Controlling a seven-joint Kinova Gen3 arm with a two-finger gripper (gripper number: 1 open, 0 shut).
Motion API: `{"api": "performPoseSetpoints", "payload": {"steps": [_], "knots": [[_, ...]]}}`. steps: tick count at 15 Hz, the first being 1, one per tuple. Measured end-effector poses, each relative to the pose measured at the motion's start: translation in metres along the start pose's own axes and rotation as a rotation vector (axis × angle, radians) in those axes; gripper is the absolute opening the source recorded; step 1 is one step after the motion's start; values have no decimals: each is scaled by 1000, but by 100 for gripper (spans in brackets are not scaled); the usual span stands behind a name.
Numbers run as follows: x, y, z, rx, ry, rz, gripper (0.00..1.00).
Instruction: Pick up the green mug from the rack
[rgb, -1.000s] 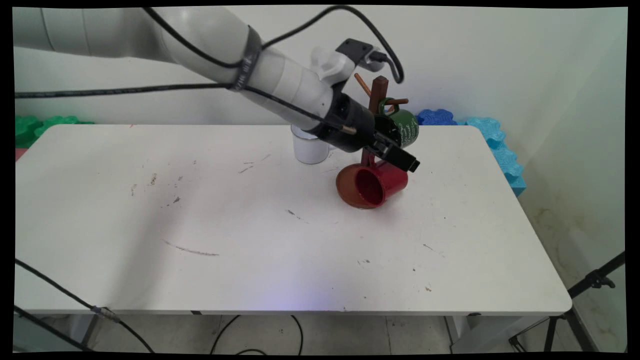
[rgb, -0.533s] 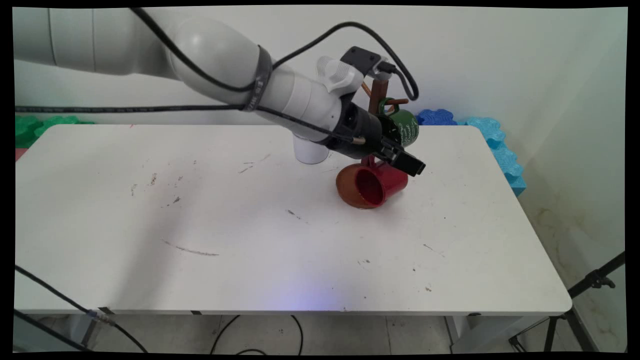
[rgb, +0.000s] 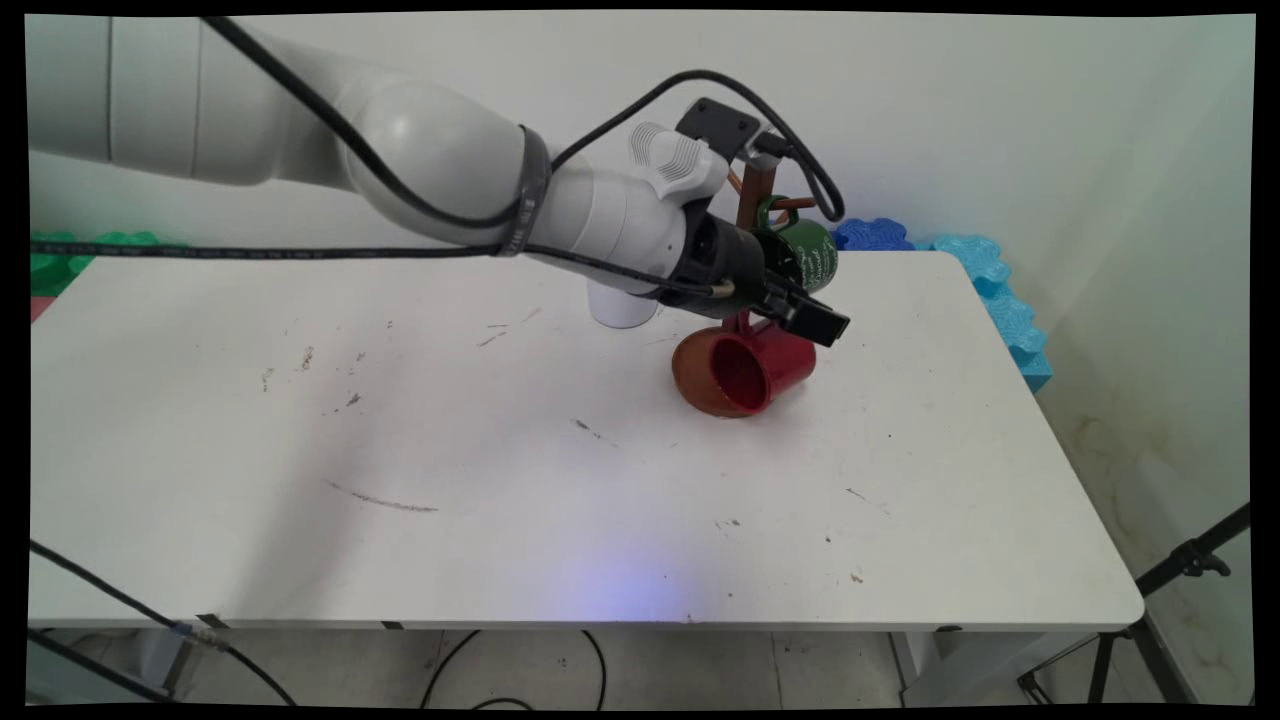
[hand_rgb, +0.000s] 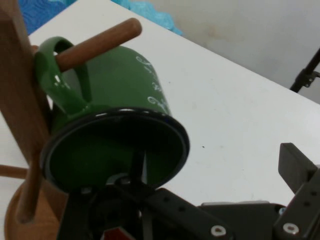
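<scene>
Green mug (hand_rgb: 120, 95), white lettering unreadable, hung on wooden peg (hand_rgb: 97, 44)

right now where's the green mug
The green mug hangs by its handle on a peg of the wooden mug tree right of the table's centre, just above the red mug and right beside the gripper.

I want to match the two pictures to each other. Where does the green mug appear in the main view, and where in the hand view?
Main view: the green mug hangs by its handle on a peg of the wooden mug tree, right of centre, just behind the gripper.
Hand view: the green mug fills the left and centre, its open mouth facing the camera.
Shared landmark: the wooden peg through the mug's handle.
</scene>
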Motion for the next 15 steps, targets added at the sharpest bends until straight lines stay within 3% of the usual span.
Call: {"api": "performPoseSetpoints", "payload": {"steps": [8,15], "knots": [[-6,-4,15,40,49,8,100],[-10,-6,29,39,74,19,100]]}}
